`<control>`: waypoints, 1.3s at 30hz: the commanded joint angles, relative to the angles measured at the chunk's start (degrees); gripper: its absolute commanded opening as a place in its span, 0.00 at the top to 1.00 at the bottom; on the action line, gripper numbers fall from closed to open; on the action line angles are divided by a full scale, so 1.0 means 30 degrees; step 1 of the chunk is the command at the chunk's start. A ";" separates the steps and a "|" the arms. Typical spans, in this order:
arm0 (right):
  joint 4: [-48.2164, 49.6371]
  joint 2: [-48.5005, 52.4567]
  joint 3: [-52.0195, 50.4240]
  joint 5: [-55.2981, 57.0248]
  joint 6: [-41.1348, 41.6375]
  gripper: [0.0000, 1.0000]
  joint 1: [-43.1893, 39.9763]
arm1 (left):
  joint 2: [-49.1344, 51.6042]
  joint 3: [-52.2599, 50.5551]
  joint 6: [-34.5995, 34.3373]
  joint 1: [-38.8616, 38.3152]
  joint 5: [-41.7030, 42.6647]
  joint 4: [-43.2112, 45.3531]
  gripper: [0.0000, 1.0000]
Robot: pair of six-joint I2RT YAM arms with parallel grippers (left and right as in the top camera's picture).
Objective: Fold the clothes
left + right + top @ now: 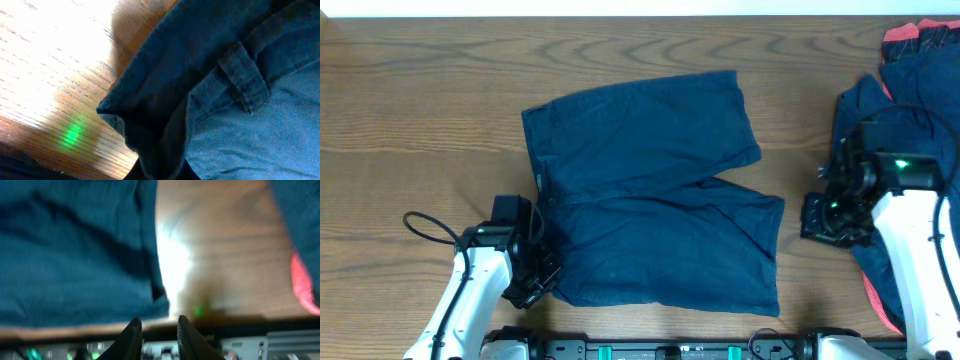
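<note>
Wood table (410, 110): left end effector (542, 272) clamps the shorts (650, 200); right end effector (157, 324), slightly apart, alongside.

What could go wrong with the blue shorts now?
The left fingers pinch only a bunched waistband corner of the shorts, so it might slip out. The right fingers hold nothing beside the leg hem, so a fold could come out crooked. The right arm sits over the pile of clothes and might drag it.
</note>
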 commanded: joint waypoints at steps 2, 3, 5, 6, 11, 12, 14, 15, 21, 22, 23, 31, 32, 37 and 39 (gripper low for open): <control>-0.0882 -0.0605 -0.0248 -0.0503 0.2149 0.79 0.2324 | -0.0051 0.0015 0.0066 0.0087 -0.0102 -0.0007 0.94; -0.0940 -0.0903 -0.0401 -0.0678 0.2696 0.78 0.2936 | -0.0051 0.0015 0.0124 0.0087 -0.0102 -0.0007 0.94; -0.0801 -0.1654 -0.0998 -0.1239 0.3665 0.72 0.4175 | -0.0051 0.0015 0.0262 0.0087 -0.0102 -0.0015 0.94; -0.0685 -0.2033 -0.1428 -0.1515 0.4189 0.66 0.4772 | -0.0051 0.0015 0.0342 0.0087 -0.0102 -0.0007 0.94; 0.1086 -0.4058 -0.4430 -0.4000 0.7286 0.60 0.6819 | -0.0051 0.0015 0.0401 0.0087 -0.0102 0.0000 0.94; 0.1741 -0.4415 -0.5013 -0.4699 0.8284 0.61 0.6958 | -0.0051 0.0015 0.0401 0.0087 -0.0102 0.0000 0.94; 0.2965 -0.5085 -0.6127 -0.5479 1.1060 0.67 0.7111 | -0.0051 0.0015 0.0401 0.0087 -0.0102 -0.0007 0.94; 0.3337 -0.5340 -0.6601 -0.5486 1.2772 0.69 0.7133 | -0.0051 0.0015 0.0401 0.0087 -0.0102 -0.0007 0.94; 0.5559 -0.5792 -0.8765 -0.6288 2.1077 0.24 0.7198 | -0.0051 0.0015 0.0408 0.0087 -0.0095 -0.0022 0.94; 0.5952 -0.5785 -0.9049 -0.6543 2.1733 0.20 0.7235 | -0.0051 0.0015 0.0415 0.0087 -0.0095 -0.0022 0.94; 0.6280 -0.5785 -0.9340 -0.6790 2.2076 0.18 0.7249 | -0.0051 0.0015 0.0466 0.0087 -0.0095 -0.0022 0.94; 0.6856 -0.5785 -1.0877 -0.7563 2.3839 0.21 0.7286 | -0.0051 0.0015 0.0466 0.0087 -0.0095 -0.0022 0.94; 0.6863 -0.5785 -1.0899 -0.7563 2.4298 0.19 0.7286 | -0.0051 0.0015 0.0466 0.0087 -0.0095 -0.0015 0.94; 0.7519 -0.5785 -1.0899 -0.7766 2.6032 0.01 0.7286 | -0.0051 0.0015 0.0466 0.0087 -0.0095 -0.0022 0.94; 0.7271 -0.5785 -1.0899 -0.7643 2.3401 0.01 0.7286 | -0.0051 0.0015 0.0466 0.0087 -0.0095 -0.0022 0.94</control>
